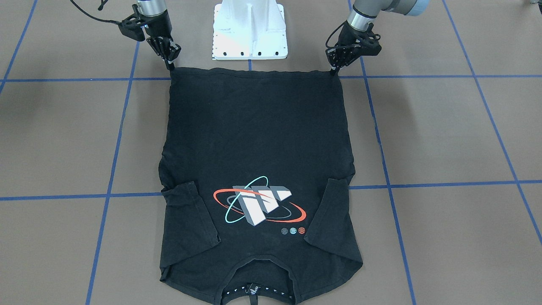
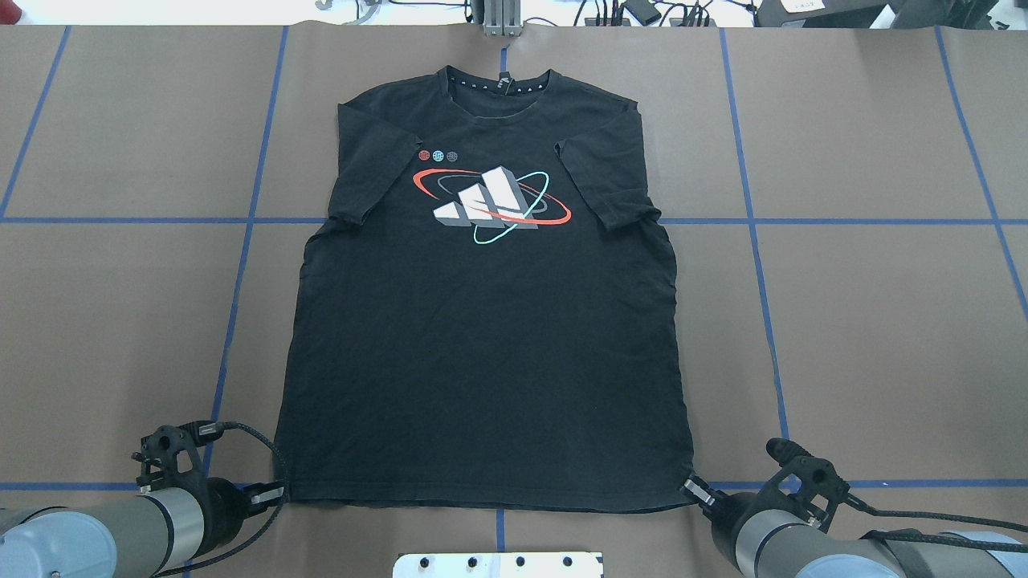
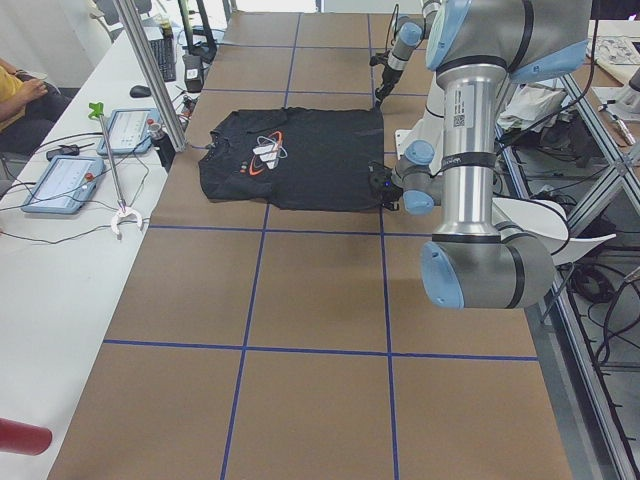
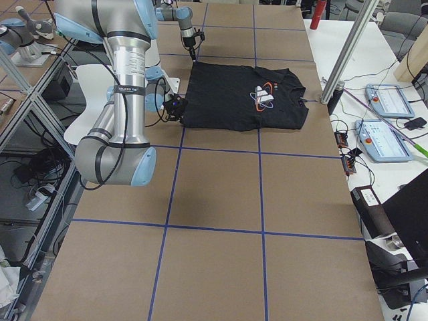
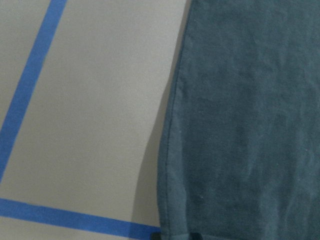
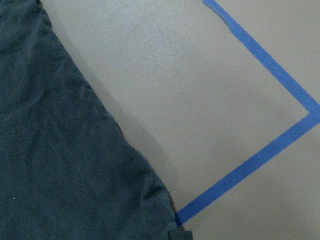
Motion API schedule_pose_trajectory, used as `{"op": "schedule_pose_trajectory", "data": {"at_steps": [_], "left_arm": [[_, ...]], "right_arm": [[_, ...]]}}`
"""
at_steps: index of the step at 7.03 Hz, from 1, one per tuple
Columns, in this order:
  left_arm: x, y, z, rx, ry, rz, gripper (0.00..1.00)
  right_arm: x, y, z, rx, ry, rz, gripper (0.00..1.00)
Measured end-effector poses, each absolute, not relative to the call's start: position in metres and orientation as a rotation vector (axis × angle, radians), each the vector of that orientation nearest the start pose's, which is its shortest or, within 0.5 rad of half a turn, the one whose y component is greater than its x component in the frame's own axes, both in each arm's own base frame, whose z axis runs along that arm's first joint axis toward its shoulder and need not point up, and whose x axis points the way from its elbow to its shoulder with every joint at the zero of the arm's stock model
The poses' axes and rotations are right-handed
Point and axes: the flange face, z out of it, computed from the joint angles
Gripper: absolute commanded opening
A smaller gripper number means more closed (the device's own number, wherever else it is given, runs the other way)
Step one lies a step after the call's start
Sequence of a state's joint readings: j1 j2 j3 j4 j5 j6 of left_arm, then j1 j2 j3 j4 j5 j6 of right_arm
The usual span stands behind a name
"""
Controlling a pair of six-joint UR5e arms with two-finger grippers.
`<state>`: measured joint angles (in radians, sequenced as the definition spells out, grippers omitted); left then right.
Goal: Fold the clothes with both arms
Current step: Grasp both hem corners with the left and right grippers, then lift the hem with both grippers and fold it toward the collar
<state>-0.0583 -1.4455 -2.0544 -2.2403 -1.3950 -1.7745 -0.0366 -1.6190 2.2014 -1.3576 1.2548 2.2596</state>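
- The black short-sleeved T-shirt (image 2: 482,337) lies flat on the brown counter with blue tape lines (image 2: 843,321). Its front faces up and its neck is on the side far from the robot.
- Its orange, teal and grey-white orbit logo (image 2: 490,201) is on the chest. Both sleeves are folded in over the front, one on each side of the logo.
- The bottom hem is close to the robot. It runs straight between the two end effectors.
- The left end effector (image 2: 269,496) is at the hem's left corner. Its black fingers are pressed together on the cloth there.
- The right end effector (image 2: 697,491) is at the other hem corner, pinched on the cloth the same way.
- The grey metal left arm (image 2: 96,538) comes in low from the robot's side, with its wrist tipped down at the corner.
- The grey metal right arm (image 2: 803,546) does the same on the other side.
- The white bolted base plate (image 1: 250,29) sits between the two arms, just behind the hem.
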Motion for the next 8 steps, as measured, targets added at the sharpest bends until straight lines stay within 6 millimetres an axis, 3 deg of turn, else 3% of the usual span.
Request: {"op": "schedule_pose_trajectory", "data": {"at_steps": [3,6,8], "left_arm": [[0.420,-0.175,0.402,0.081,1.051,-0.329,0.00],[0.408,-0.170,0.372,0.035,1.112,-0.334,0.00],[0.399,-0.168,0.352,0.010,1.153,-0.358,0.00]], "right_arm": [[-0.445,-0.148,0.363,-0.006,-0.869,0.737,0.00],[-0.427,-0.128,0.362,-0.032,-0.863,0.691,0.00],[-0.404,-0.119,0.356,-0.050,-0.863,0.665,0.00]]}}
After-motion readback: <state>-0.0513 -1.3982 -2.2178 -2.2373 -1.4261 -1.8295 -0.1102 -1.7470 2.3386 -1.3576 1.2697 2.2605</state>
